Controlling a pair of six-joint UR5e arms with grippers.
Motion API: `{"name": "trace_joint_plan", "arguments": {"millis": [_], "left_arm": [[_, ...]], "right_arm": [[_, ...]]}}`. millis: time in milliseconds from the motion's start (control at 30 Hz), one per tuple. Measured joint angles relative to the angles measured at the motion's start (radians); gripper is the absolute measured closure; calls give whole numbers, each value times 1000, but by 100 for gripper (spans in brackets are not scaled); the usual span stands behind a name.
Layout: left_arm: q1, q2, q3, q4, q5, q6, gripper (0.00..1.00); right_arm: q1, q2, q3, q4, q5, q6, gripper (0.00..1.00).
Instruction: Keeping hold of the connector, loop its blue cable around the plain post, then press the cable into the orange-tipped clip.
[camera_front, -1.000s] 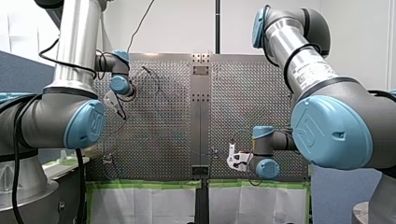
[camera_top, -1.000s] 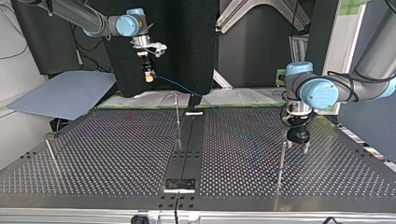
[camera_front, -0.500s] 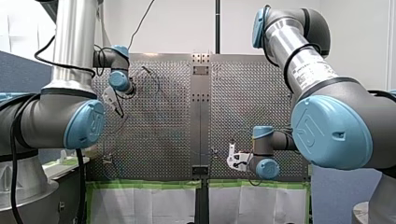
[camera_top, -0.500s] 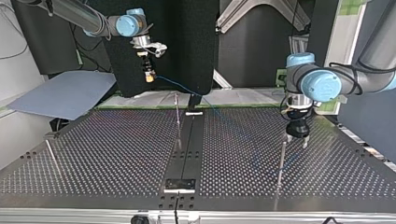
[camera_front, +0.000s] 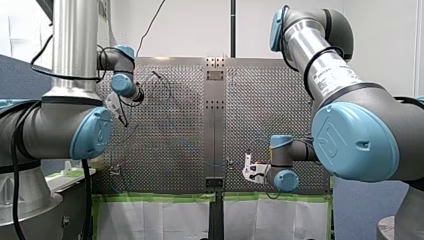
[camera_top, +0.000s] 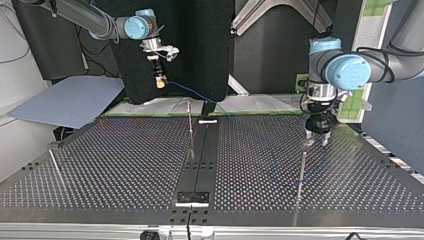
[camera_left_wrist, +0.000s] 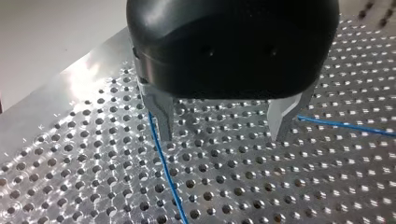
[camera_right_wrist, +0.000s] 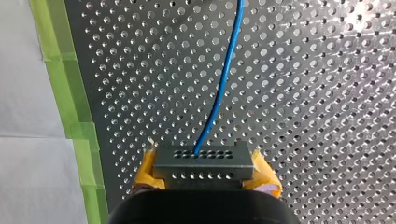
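My right gripper has its yellow pads shut on a grey connector, held up above the table's far edge in the top view. The blue cable leaves the connector and slopes down to the plate. My left gripper, black with metal fingers, stands open just above the plate with nothing between its fingers. The cable lies on the plate beside one finger and runs on behind the other. In the top view my left gripper hangs over the top of a thin post.
A second thin post stands by the dark centre strip, and a third post near the top view's left. Green tape edges the perforated plate. A grey sheet lies beyond the plate's corner.
My left gripper has risen and drifted toward the far side of the plate, staying open. My right gripper and the connector have not moved.
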Motion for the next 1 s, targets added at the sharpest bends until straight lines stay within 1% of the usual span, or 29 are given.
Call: {"name": "trace_joint_plan", "arguments": {"millis": [133, 333, 633, 833, 900, 1000], "left_arm": [[9, 38, -9, -35, -9, 37, 0], [6, 95, 35, -92, -48, 94, 0], [-22, 181, 120, -178, -131, 180, 0], [-51, 235, 174, -231, -184, 233, 0], [-61, 252, 191, -248, -193, 250, 0], [-78, 277, 216, -273, -191, 275, 0]], "right_arm": [[2, 0, -8, 16, 0, -2, 100], [4, 0, -11, 28, 0, -4, 100], [6, 0, -12, 30, 0, -4, 100], [7, 0, -12, 30, 0, -4, 100], [7, 0, -12, 30, 0, -4, 100], [7, 0, -12, 30, 0, -4, 100]]}}
